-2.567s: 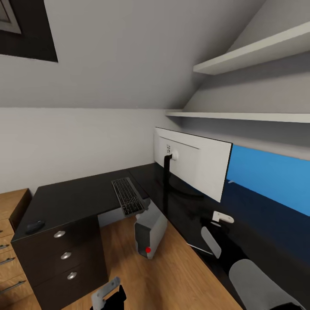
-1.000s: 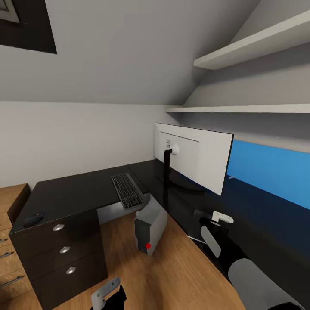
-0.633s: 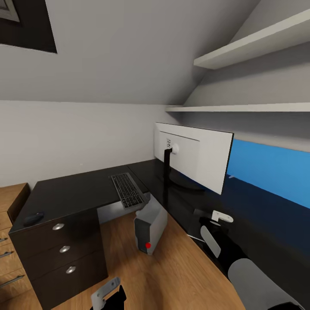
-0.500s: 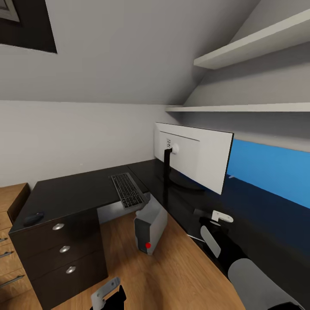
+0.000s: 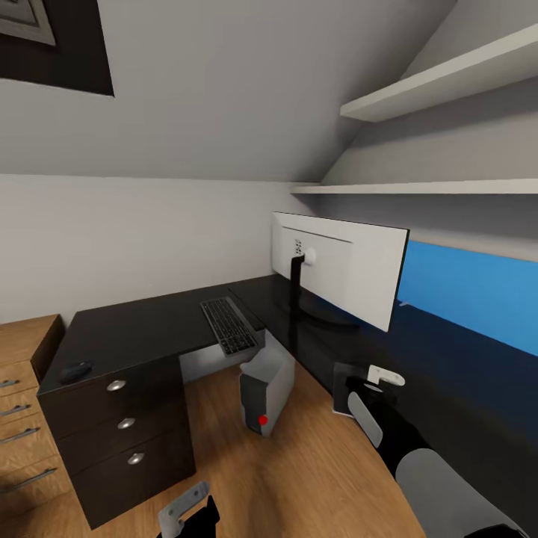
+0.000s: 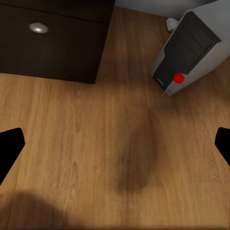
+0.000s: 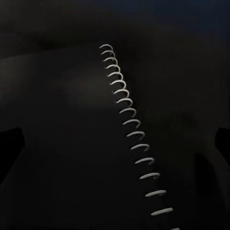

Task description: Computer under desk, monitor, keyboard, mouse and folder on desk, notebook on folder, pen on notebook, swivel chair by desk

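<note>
The black L-shaped desk (image 5: 142, 332) carries the monitor (image 5: 351, 273), white back toward me, with the keyboard (image 5: 229, 326) beside it. The mouse (image 5: 76, 370) lies at the near left corner. The computer (image 5: 267, 387) stands on the floor under the desk, and also shows in the left wrist view (image 6: 189, 50). My right gripper (image 5: 360, 385) is open over the desk's near edge, just above the notebook (image 5: 345, 390), whose wire spiral (image 7: 132, 129) runs between the fingers. My left gripper (image 6: 115, 143) hangs open over the wood floor. The folder, pen and swivel chair are out of view.
A black drawer unit (image 5: 123, 433) with round silver knobs stands under the desk's left end, beside a low light-wood chest (image 5: 22, 403). Two white shelves (image 5: 441, 82) hang over the desk's right wing. A bright blue band (image 5: 471, 299) runs along the wall there.
The camera has turned slightly left, so everything sits a little further right in the picture. The notebook by my right gripper now shows as a taller dark rectangle instead of a thin light edge.
</note>
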You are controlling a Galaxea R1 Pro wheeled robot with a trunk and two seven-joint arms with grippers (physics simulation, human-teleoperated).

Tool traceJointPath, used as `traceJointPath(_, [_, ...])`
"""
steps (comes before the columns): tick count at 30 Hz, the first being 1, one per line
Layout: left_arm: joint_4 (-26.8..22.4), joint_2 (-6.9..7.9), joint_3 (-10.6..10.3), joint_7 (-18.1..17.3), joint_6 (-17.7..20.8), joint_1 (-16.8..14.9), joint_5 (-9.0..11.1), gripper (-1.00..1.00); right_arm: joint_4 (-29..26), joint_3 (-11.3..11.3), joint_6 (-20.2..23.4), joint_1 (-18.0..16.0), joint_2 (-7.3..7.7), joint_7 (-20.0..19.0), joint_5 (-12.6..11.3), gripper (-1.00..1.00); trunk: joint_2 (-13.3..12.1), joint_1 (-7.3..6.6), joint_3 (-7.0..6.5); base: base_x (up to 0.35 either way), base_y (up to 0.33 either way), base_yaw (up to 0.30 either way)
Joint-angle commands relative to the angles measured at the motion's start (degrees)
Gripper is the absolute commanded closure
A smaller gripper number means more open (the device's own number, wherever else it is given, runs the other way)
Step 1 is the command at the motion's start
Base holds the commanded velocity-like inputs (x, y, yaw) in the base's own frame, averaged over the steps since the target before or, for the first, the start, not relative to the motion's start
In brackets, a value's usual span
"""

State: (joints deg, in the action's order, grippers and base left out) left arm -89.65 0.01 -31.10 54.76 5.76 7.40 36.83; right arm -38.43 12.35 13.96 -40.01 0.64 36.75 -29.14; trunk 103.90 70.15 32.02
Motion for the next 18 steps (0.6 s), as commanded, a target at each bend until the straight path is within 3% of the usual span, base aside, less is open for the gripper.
traceJointPath(1, [-0.1, 0.0, 0.0, 0.3, 0.5, 0.0, 0.0, -1.0, 0.0, 0.3, 0.4, 0.0, 0.06, 0.4, -1.4, -1.0, 0.0, 0.0, 0.07, -0.045, 0.036, 0.0])
traceJointPath(18, [0.1, -0.01, -0.2, 0.3, 0.5, 0.0, 0.1, -1.0, 0.0, 0.4, 0.4, 0.0, 0.03, 0.4, -1.4, -1.0, 0.0, 0.0, 0.07, -0.03, 0.026, 0.0])
